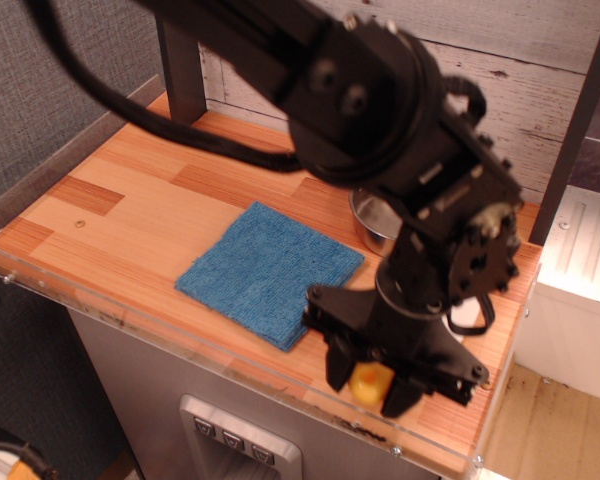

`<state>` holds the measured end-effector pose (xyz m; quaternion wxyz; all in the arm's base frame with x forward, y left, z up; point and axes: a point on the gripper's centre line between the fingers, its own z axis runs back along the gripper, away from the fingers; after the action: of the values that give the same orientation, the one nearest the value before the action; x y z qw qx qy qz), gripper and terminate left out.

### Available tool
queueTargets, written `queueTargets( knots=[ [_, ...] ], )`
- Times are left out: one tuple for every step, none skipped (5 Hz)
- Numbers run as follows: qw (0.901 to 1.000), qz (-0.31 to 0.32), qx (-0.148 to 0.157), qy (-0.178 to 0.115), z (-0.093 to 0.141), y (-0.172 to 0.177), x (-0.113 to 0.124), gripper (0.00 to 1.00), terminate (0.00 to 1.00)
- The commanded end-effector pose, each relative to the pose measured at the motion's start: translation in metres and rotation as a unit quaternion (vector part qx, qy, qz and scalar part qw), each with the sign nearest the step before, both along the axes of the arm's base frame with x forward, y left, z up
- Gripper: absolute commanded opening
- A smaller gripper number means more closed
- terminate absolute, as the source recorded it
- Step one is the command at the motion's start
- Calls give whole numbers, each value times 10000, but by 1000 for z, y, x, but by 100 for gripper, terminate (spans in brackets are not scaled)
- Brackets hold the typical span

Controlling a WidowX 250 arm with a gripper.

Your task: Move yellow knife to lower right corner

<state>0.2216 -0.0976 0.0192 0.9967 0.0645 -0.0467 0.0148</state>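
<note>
My black gripper (372, 382) is shut on the yellow knife's handle (372, 381), low over the striped wooden countertop near its lower right corner (460, 440). Only the chunky yellow handle shows between the fingers. A bit of the white blade (467, 322) peeks out behind the wrist on the right. The arm covers most of the right side of the counter.
A blue cloth (270, 272) lies flat in the middle of the counter. A steel pot (372, 228) at the back right is mostly hidden by the arm. A clear acrylic strip (230, 365) runs along the front edge. A dark post (572, 120) stands at the right.
</note>
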Motion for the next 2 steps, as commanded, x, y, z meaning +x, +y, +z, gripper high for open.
queueTargets(
  knots=[
    [9938,575,-957,26,-2,5,-3,100,0],
    [9931,393,-1098,-91,13,7,-3,100,0]
  ],
)
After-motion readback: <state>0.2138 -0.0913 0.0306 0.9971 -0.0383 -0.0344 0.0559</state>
